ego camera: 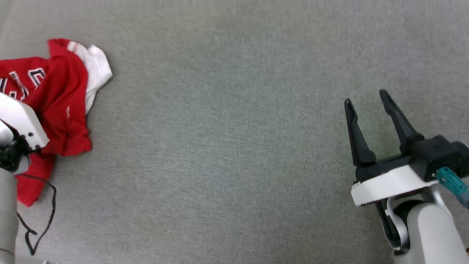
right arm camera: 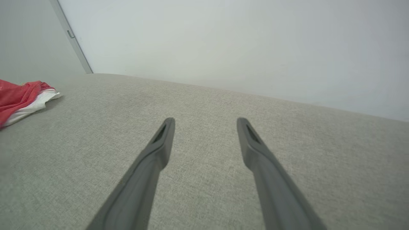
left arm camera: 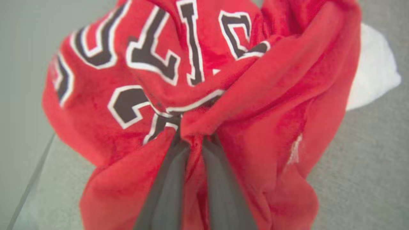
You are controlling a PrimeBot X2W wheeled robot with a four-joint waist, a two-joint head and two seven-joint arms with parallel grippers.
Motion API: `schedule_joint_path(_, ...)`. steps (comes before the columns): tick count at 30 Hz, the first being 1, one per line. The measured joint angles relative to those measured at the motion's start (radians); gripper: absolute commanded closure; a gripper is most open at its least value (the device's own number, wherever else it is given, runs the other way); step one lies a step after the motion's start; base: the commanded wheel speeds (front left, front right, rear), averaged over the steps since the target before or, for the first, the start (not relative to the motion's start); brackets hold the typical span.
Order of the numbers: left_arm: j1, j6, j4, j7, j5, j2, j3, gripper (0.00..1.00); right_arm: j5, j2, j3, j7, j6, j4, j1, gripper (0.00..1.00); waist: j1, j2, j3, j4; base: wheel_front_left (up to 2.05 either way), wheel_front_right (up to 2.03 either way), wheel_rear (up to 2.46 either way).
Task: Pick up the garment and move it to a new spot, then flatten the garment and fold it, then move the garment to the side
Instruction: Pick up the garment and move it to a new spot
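Over at nine o'clock in the head view, the jersey [ego camera: 58, 95] lies bunched on the grey surface [ego camera: 234, 146]. Its red body is crumpled, and a white sleeve [ego camera: 96, 69] pokes out on its one o'clock side. The left arm's pale wrist [ego camera: 20, 121] covers the jersey's left part, and a thin black cable [ego camera: 47, 216] loops at seven o'clock.

Down the left wrist view: the left gripper [left arm camera: 195, 140] has its fingers pressed close, pinching a fold of the jersey [left arm camera: 255, 95] just below the black, white-edged letters. Cloth gathers into that pinch from both sides, with the sleeve [left arm camera: 370, 70] at two o'clock. Whether the cloth is off the surface, I cannot tell.

Across the middle, bare grey. At four o'clock in the head view, the right gripper [ego camera: 365, 96] is spread wide with nothing between its fingers, pointing toward twelve.

In its own wrist view the right gripper [right arm camera: 206, 120] is spread over the surface [right arm camera: 204, 191]. The jersey [right arm camera: 19, 95] sits small at nine o'clock, well apart, with a pale wall [right arm camera: 223, 41] at twelve.
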Motion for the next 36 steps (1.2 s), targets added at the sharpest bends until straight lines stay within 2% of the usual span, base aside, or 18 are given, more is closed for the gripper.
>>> schedule_joint_path(1, -0.001, 0.011, -0.002, -0.069, 0.018, 0.002, -0.006, 1.0, 0.011, 0.0, -0.003, -0.002, 0.0, 0.01, 0.013, 0.0, 0.0, 0.0, -0.03, 0.006, 0.0, 0.0, 0.0)
schedule_joint_path(6, -0.016, 0.016, -0.03, -0.264, 0.061, 0.004, -0.027, 1.0, 0.034, 0.0, -0.012, -0.011, 0.0, 0.024, 0.046, 0.0, 0.0, 0.0, -0.117, 0.022, 0.0, 0.0, 0.0)
schedule_joint_path(9, -0.031, 0.047, -0.049, -0.387, 0.086, 0.0, -0.031, 1.0, 0.051, 0.0, -0.021, -0.019, 0.0, 0.035, 0.067, 0.0, -0.0001, 0.0, -0.173, 0.03, 0.0, 0.0, 0.0)
schedule_joint_path(12, -0.034, 0.063, -0.066, -0.493, 0.101, -0.022, -0.037, 1.0, 0.065, 0.0, -0.03, -0.022, 0.0, 0.045, 0.094, 0.0, -0.0002, 0.0, -0.23, 0.035, 0.0, 0.0, 0.0)
schedule_joint_path(13, -0.034, 0.063, -0.066, -0.493, 0.101, -0.022, -0.037, 1.0, 0.065, 0.0, -0.03, -0.022, 0.0, 0.045, 0.094, 0.0, -0.0002, 0.0, -0.23, 0.035, 0.0, 0.0, 0.0)
schedule_joint_path(14, -0.033, 0.068, -0.08, -0.55, 0.104, -0.04, -0.044, 1.0, 0.073, 0.0, -0.037, -0.024, 0.0, 0.048, 0.113, 0.0, -0.0002, 0.0, -0.267, 0.034, 0.0, 0.0, 0.0)
schedule_joint_path(16, -0.031, 0.07, -0.087, -0.572, 0.109, -0.049, -0.049, 1.0, 0.078, 0.0, -0.04, -0.024, 0.0, 0.048, 0.12, 0.0, -0.0002, 0.0, -0.285, 0.033, 0.0, 0.0, 0.0)
schedule_joint_path(17, -0.016, 0.072, -0.109, -0.617, 0.111, -0.069, -0.057, 1.0, 0.081, 0.0, -0.044, -0.026, 0.0, 0.049, 0.135, 0.0, -0.0003, 0.0, -0.317, 0.026, 0.0, 0.0, 0.0)
schedule_joint_path(22, 0.047, 0.074, -0.185, -0.664, 0.112, -0.137, -0.09, 1.0, 0.096, 0.0, -0.058, -0.026, 0.0, 0.051, 0.168, 0.0, -0.0003, 0.0, -0.377, -0.02, 0.0, 0.0, 0.0)
schedule_joint_path(23, 0.1, 0.072, -0.253, -0.666, 0.113, -0.196, -0.124, 1.0, 0.105, 0.0, -0.064, -0.021, 0.0, 0.051, 0.191, 0.0, -0.0004, 0.0, -0.404, -0.059, 0.0, 0.0, 0.0)
schedule_joint_path(30, 0.249, 0.043, -0.421, -0.603, 0.091, -0.335, -0.232, 1.0, 0.11, 0.0, -0.072, -0.007, 0.0, 0.037, 0.226, 0.0, -0.0003, 0.0, -0.444, -0.167, 0.0, 0.0, 0.0)
schedule_joint_path(31, 0.249, 0.043, -0.421, -0.603, 0.091, -0.335, -0.232, 1.0, 0.11, 0.0, -0.072, -0.007, 0.0, 0.037, 0.226, 0.0, -0.0003, 0.0, -0.444, -0.167, 0.0, 0.0, 0.0)
schedule_joint_path(33, 0.317, 0.025, -0.468, -0.569, 0.082, -0.382, -0.3, 1.0, 0.11, 0.0, -0.08, 0.002, 0.0, 0.029, 0.233, 0.0, -0.0003, 0.0001, -0.451, -0.214, 0.0, 0.0, 0.0)
schedule_joint_path(36, 0.392, 0.008, -0.502, -0.551, 0.073, -0.415, -0.383, 1.0, 0.107, 0.0, -0.091, 0.011, 0.0, 0.019, 0.245, 0.0, -0.0003, 0.0001, -0.451, -0.253, 0.0, 0.0, 0.0)
